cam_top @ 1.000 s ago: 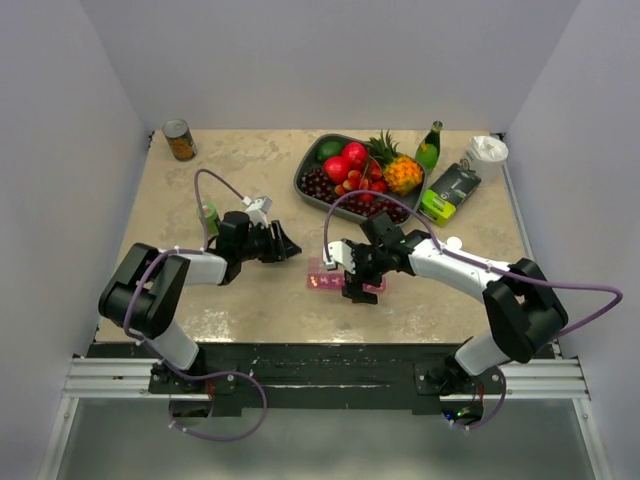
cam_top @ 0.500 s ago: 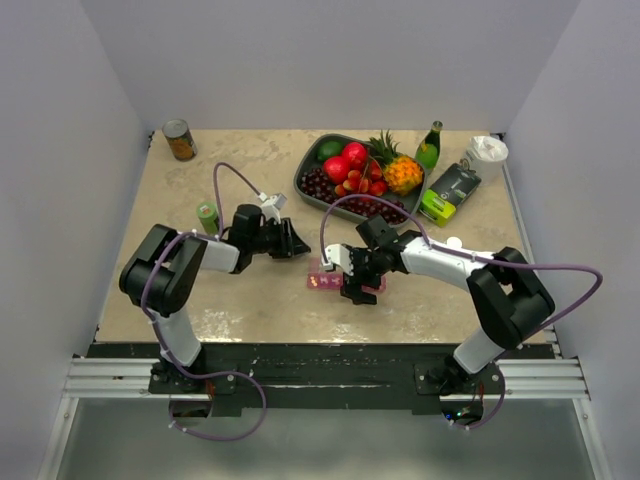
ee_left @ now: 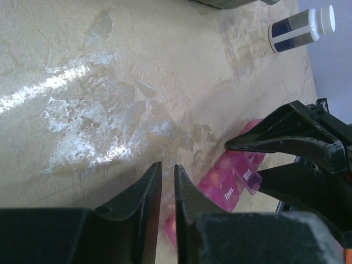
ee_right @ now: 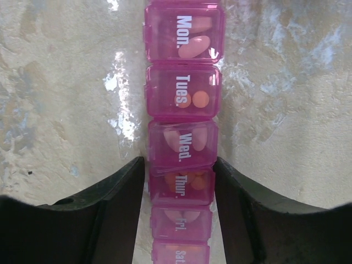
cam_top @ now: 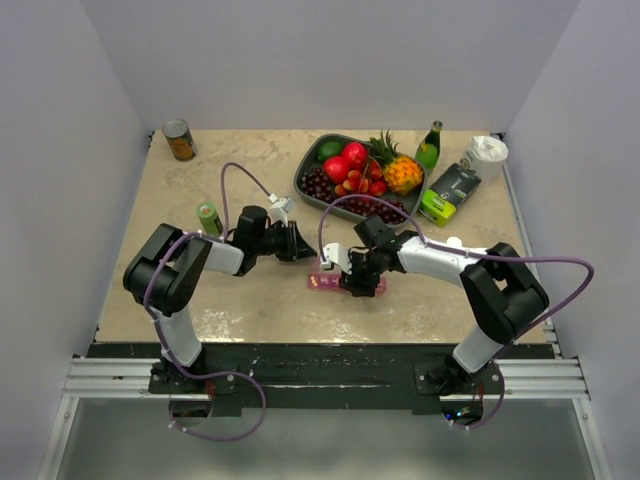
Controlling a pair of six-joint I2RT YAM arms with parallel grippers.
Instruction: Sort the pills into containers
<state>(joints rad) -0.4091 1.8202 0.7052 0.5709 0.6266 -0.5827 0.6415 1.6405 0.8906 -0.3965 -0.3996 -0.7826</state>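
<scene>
Right wrist view: the right gripper (ee_right: 179,168) straddles the containers (ee_right: 181,99) at the Thur. cell, probably to steady the strip while pills go in. I cannot tell whether its jaws pinch the strip or merely flank it. The strip lies just in front of the fruit tray (cam_top: 299,186). The left gripper (ee_left: 168,176) is clenched to a thin slit with nothing visible inside. It has moved in from farther left of the tray, closing on the strip.

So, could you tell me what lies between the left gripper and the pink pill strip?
Only bare table: in the left wrist view, nothing sits between the left gripper and the pink pill strip.
</scene>
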